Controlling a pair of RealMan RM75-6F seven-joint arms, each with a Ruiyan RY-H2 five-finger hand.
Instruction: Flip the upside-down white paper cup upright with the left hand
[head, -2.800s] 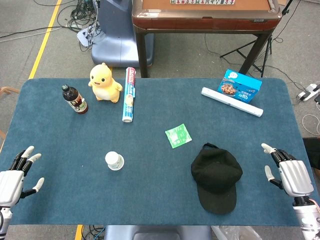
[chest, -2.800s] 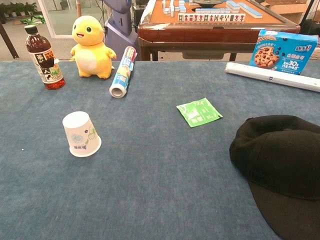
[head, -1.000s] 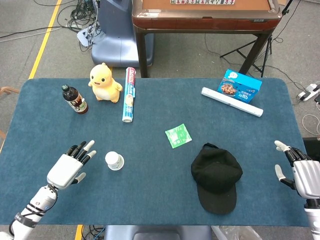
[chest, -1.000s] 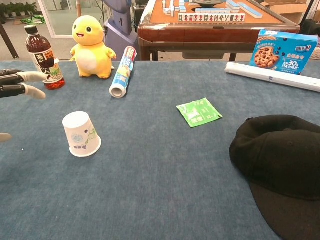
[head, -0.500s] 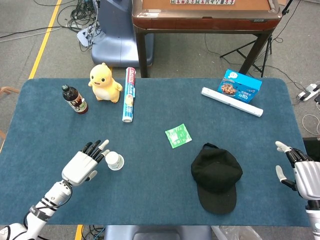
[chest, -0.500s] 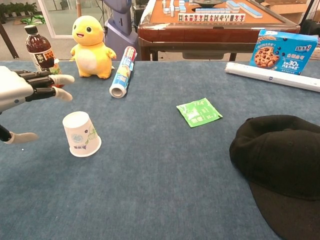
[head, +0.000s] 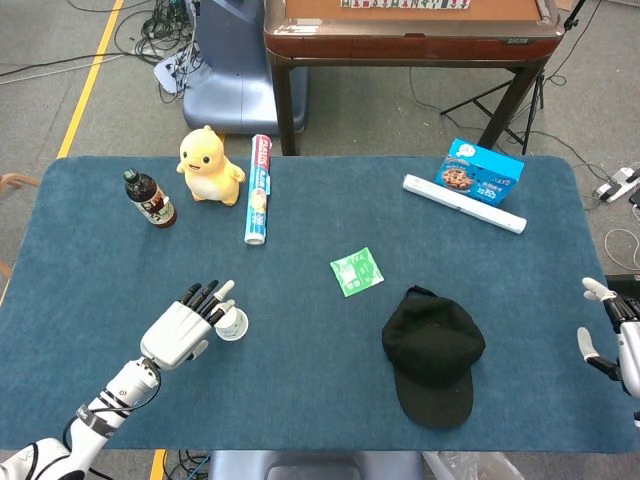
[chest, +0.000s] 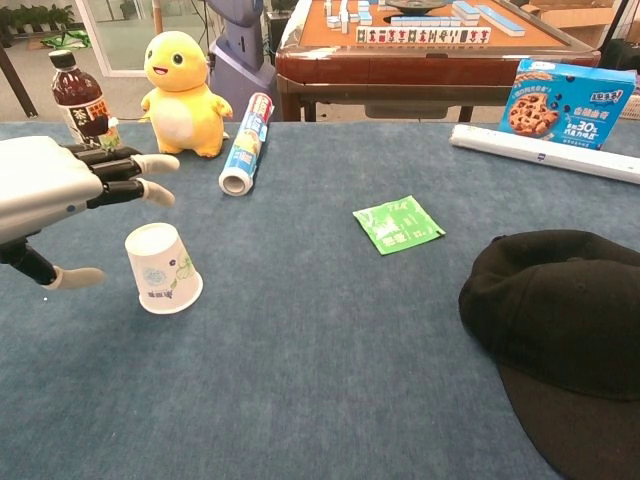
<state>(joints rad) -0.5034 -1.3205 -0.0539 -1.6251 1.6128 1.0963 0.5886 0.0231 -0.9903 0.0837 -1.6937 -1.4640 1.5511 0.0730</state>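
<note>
Table (head: 300, 330): a wide slab covered in blue felt with rounded corners, under my left hand (head: 185, 325) and stretching off to its right.
Cap (head: 433, 352): black cloth, soft and domed, brim toward me, well off to the right of my left hand.
Duck (head: 209, 165): yellow plush toy, round-bodied and upright, beyond my left hand at the far side.
Roll (head: 258, 188): a long printed cylinder lying on its side, just right of the duck.
Bottle (head: 150, 199): dark drink with a black cap, upright, beyond my hand and left of the duck.
Cup (chest: 162, 268): white paper with a small floral print, tapered, standing upside down with its wide rim on the felt and flat base up, just right of my left hand.
Left hand: open, fingers (chest: 135, 177) spread and reaching over the cup's top, thumb low on the cup's left; it holds nothing, and I cannot tell whether it touches the cup.
Right hand (head: 620, 340): at the table's right edge, far from the cup, fingers apart, holding nothing.
</note>
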